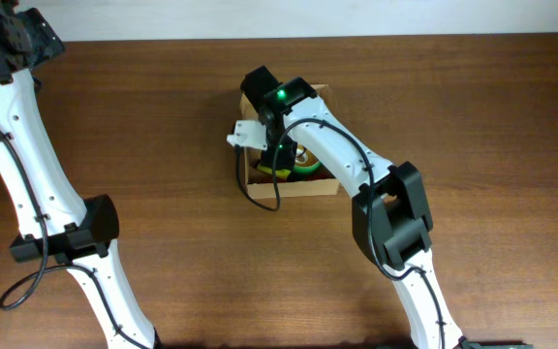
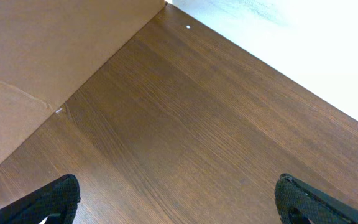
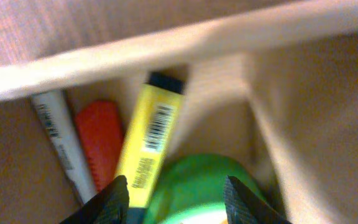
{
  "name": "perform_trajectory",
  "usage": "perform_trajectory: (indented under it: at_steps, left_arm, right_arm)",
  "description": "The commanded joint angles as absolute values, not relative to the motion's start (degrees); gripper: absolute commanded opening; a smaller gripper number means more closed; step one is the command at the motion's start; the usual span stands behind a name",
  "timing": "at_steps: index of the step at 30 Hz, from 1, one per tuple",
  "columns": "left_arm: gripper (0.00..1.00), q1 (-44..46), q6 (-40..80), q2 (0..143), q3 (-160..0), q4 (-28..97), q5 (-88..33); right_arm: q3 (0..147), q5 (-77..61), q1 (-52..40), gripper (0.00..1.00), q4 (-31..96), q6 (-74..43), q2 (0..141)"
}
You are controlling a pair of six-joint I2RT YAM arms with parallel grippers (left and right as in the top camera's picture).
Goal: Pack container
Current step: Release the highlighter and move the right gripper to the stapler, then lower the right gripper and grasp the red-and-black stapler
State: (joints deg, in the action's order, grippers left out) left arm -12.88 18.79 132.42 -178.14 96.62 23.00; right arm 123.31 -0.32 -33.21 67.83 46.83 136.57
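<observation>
Near the far edge of the counter (image 1: 163, 116), about mid-width, sits one container (image 1: 323, 184), lid flap open. Right arm reaches into it from the near side; its wrist covers most of the opening in the overhead view.

Right wrist view, inside the container:
- 1 yellow marker (image 3: 148, 143), barcode label, dark cap end.
- 1 red marker (image 3: 101, 146), just left of the yellow one.
- 1 white marker (image 3: 61, 134), left of the red, against the wall.
- 1 green tape roll (image 3: 197, 180), beside the yellow marker.

Right gripper (image 3: 176, 199): jaws apart, over the green roll; contact can't be told, view is blurred.

Left gripper (image 2: 176, 199): at the far left corner of the counter, jaws wide apart, nothing between them, only bare wood below. A brown panel (image 2: 36, 62) stands along that edge.
</observation>
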Motion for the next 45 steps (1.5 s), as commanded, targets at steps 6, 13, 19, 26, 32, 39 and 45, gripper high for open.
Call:
perform_trajectory:
  at_steps: [6, 13, 19, 26, 32, 39, 45]
  left_arm:
    - [1.0, -13.19, 17.89, 131.13, -178.8, 96.64, 23.79]
    - [1.0, -13.19, 17.89, 131.13, -178.8, 96.64, 23.79]
    - [1.0, -13.19, 17.89, 131.13, -178.8, 96.64, 23.79]
    - [1.0, -13.19, 17.89, 131.13, -178.8, 96.64, 23.79]
    - [1.0, -13.19, 17.89, 131.13, -178.8, 96.64, 23.79]
    - [1.0, -13.19, 17.89, 131.13, -178.8, 96.64, 23.79]
    - [1.0, -13.19, 17.89, 131.13, -178.8, 96.64, 23.79]
  right_arm:
    - [123.22, 0.27, -30.3, 0.49, 63.57, 31.53, 119.42]
    - [123.9, 15.68, -19.94, 0.43, 57.78, 4.78, 101.58]
    - [123.13, 12.93, -1.13, 0.7, 76.31, -5.43, 95.83]
    - [105.34, 6.68, 10.24, 0.7, 81.93, -8.45, 96.38]
    - [81.19, 0.54, 3.7, 0.7, 67.79, -8.43, 96.33]
    - [67.26, 0.12, -9.45, 0.7, 59.53, -13.41, 96.33]
    - [61.12, -1.76, -12.73, 0.7, 56.12, -14.48, 96.33]
